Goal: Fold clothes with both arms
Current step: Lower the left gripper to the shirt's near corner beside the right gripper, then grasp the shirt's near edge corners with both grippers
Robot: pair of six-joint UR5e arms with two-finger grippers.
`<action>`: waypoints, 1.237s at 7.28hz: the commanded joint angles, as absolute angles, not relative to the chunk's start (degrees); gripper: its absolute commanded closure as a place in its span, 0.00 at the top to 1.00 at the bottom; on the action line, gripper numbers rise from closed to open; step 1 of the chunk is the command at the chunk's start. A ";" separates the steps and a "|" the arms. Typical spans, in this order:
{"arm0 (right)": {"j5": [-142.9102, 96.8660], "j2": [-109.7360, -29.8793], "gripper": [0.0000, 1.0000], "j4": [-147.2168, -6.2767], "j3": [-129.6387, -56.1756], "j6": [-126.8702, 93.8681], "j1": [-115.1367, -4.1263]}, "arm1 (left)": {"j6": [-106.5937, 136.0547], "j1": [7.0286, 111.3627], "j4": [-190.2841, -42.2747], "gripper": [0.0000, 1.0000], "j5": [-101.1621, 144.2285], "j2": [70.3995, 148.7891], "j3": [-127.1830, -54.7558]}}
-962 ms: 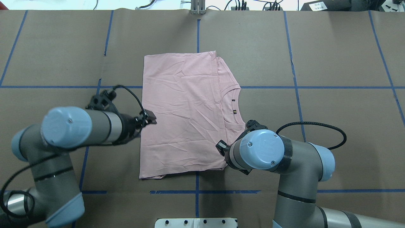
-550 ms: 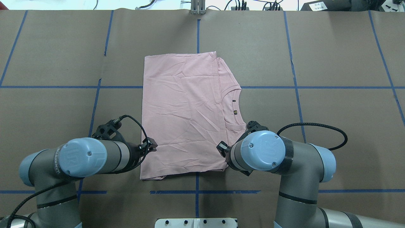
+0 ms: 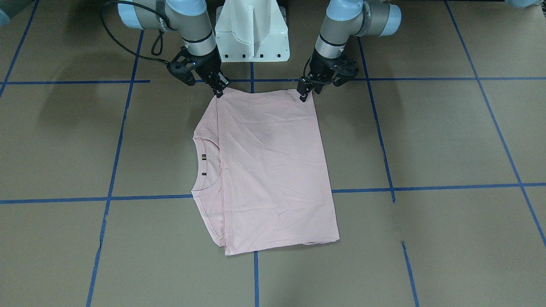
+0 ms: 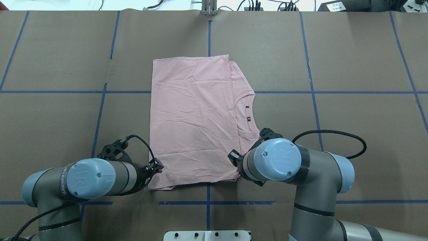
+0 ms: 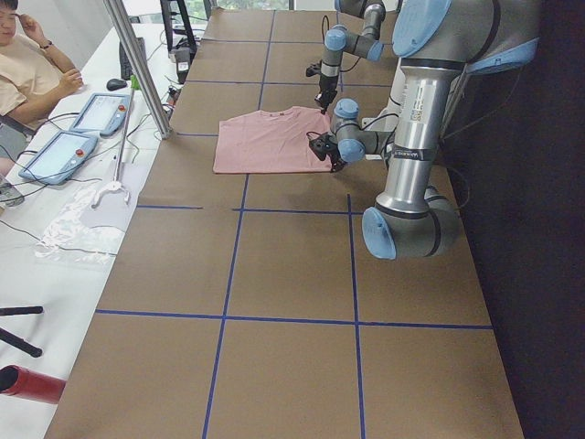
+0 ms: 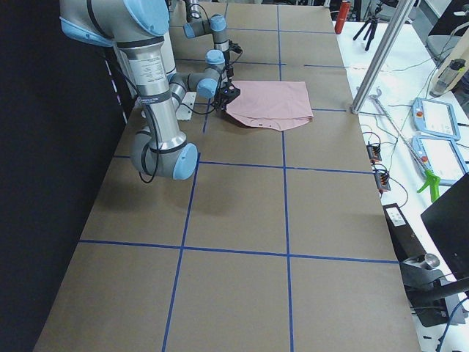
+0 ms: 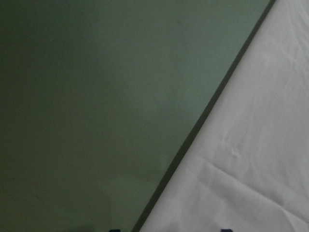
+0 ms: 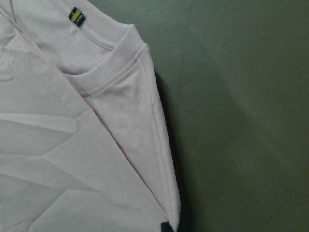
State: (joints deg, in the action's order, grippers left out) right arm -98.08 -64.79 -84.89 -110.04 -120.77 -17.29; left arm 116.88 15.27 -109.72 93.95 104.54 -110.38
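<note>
T-shirt (image 4: 194,120) lies flat; right gripper (image 3: 219,90) pinches one near corner, left gripper (image 3: 303,94) gapes at other.

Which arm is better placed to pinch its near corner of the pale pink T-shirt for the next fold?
Right, probably. The right gripper sits at the near collar-side corner of the pale pink T-shirt, and its wrist view shows that corner. The left gripper is over the side edge, short of its corner.

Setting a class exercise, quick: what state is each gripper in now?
Left gripper: open, straddling the T-shirt edge.
Right gripper: closed on the T-shirt's corner.
</note>
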 commanded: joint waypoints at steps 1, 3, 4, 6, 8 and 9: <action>-98.09 -64.69 0.00 -84.81 -109.95 -120.76 -17.23 | 116.89 14.15 -109.69 0.69 93.96 104.50 -110.39; -98.09 -64.69 0.00 -84.81 -110.04 -120.76 -17.23 | 116.89 13.54 -109.51 0.68 93.96 104.41 -110.48; -98.09 -64.69 0.00 -84.81 -110.04 -120.76 -17.23 | 116.89 13.54 -109.51 0.66 93.96 104.41 -110.48; -98.09 -64.69 0.00 -84.81 -110.13 -120.76 -17.31 | 116.98 13.01 -109.16 0.58 93.96 104.41 -110.39; -98.00 -64.60 0.00 -84.81 -110.13 -120.76 -17.31 | 116.98 13.01 -109.16 0.42 93.96 104.33 -110.39; -98.00 -64.60 0.00 -84.81 -110.13 -120.76 -17.31 | 116.98 13.09 -109.16 0.24 93.96 104.33 -110.39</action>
